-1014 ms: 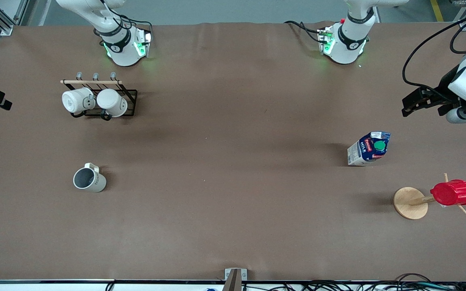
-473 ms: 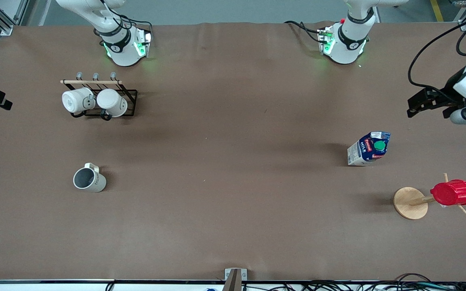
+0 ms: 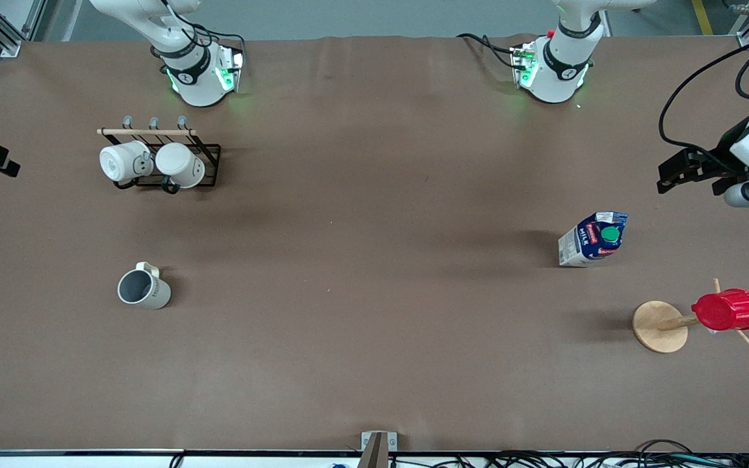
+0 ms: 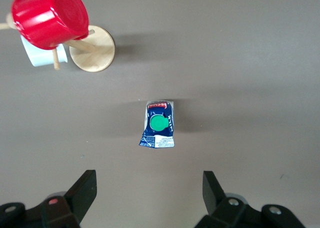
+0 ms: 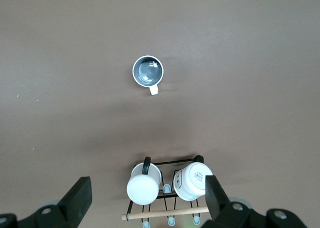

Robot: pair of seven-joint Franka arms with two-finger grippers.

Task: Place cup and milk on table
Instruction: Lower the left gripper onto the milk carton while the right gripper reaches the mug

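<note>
My right gripper [image 5: 145, 190] hangs wide open, empty, over the black wire rack [image 3: 213, 159]. The small off-white ceramic cup [image 3: 144, 288] stands on the brown-covered table [image 3: 374, 325] toward my right arm's end. The blue-and-white milk carton [image 3: 592, 238] stands upright toward my left arm's end. My left gripper [image 4: 147, 185] is wide open over the table beside it. I judge neither placed yet, with both left to do.

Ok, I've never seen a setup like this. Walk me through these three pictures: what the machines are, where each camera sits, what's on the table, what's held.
Two robot arms stand at a brown table. The big picture looks down from across it; the other two come from cameras on the arms' wrists.

The left gripper, open and empty, hangs above the milk carton, which stands on the table. Beside the carton, nearer the front camera, is a wooden peg stand carrying a red cup.

The right gripper, also open and empty, is over a black wire rack with two white mugs. The off-white cup stands upright on the table, nearer the front camera than the rack.
</note>
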